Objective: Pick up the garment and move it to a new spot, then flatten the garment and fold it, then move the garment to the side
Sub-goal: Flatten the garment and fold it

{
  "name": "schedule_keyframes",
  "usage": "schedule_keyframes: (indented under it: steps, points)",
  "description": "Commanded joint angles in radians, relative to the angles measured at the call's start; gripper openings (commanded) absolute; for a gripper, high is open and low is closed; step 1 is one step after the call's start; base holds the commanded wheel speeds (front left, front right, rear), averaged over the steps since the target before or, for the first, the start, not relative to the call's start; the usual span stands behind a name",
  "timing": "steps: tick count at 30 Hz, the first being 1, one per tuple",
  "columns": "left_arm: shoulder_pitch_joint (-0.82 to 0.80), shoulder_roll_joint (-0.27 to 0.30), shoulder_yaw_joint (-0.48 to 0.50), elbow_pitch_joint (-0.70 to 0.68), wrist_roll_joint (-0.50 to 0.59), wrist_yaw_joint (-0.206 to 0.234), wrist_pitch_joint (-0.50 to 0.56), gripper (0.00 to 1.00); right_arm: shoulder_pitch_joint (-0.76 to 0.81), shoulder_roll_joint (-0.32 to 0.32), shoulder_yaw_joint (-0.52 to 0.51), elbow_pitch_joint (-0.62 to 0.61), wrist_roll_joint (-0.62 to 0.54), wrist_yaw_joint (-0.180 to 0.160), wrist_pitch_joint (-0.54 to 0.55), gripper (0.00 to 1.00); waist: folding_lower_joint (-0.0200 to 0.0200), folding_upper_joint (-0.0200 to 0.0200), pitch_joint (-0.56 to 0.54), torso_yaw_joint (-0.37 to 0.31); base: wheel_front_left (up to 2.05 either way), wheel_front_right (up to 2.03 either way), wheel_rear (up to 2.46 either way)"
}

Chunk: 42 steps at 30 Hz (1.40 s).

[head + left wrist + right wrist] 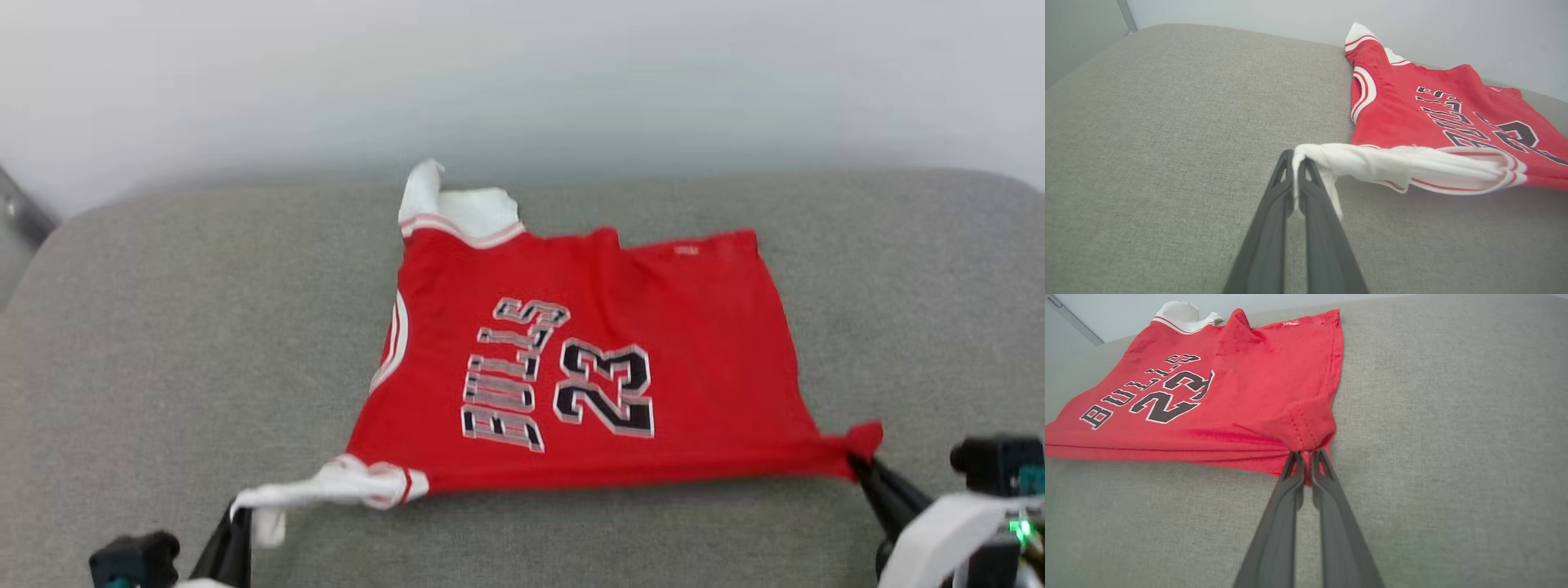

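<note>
The garment (669, 327) lay print-up on the grey surface (163, 327), its near side drawn taut toward the front edge. The left gripper (1295, 159) was clamped on its white sleeve. The right gripper (1306, 457) was clamped on its red hem corner.

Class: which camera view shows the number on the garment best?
Head view: the garment's number lies whole, seen from above. The right wrist view shows it whole but slanted; the left wrist view crops it.
</note>
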Motion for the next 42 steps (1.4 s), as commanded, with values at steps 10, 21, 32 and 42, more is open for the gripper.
schedule_keyframes:
  steps: [10, 21, 32, 42]
  points:
    - [0.252, 0.057, 0.014, -0.220, -0.052, 0.130, 0.144, 0.00, 0.302, 0.098, -0.154, -0.194, -0.085, -0.006, 0.134, 0.00, 0.0005, -0.0001, -0.087, 0.016, 0.00, 0.00, 0.00]
    - [0.087, 0.081, -0.025, -0.213, -0.018, 0.066, 0.176, 0.00, 0.215, 0.115, -0.176, -0.222, -0.124, -0.004, 0.265, 0.00, 0.0005, -0.0001, -0.049, 0.005, 0.00, 0.00, 0.00]
    - [-0.255, 0.064, -0.090, 0.048, -0.014, -0.100, 0.230, 0.00, -0.105, 0.073, -0.070, -0.046, -0.132, -0.004, 0.336, 0.00, 0.0005, -0.0001, 0.131, -0.009, 0.00, 0.00, 0.00]
    - [-0.321, 0.019, -0.133, 0.189, -0.055, -0.188, 0.247, 0.61, -0.186, 0.063, 0.007, 0.129, -0.101, -0.004, 0.239, 1.00, 0.0005, -0.0001, 0.159, -0.005, 0.00, 0.00, 0.00]
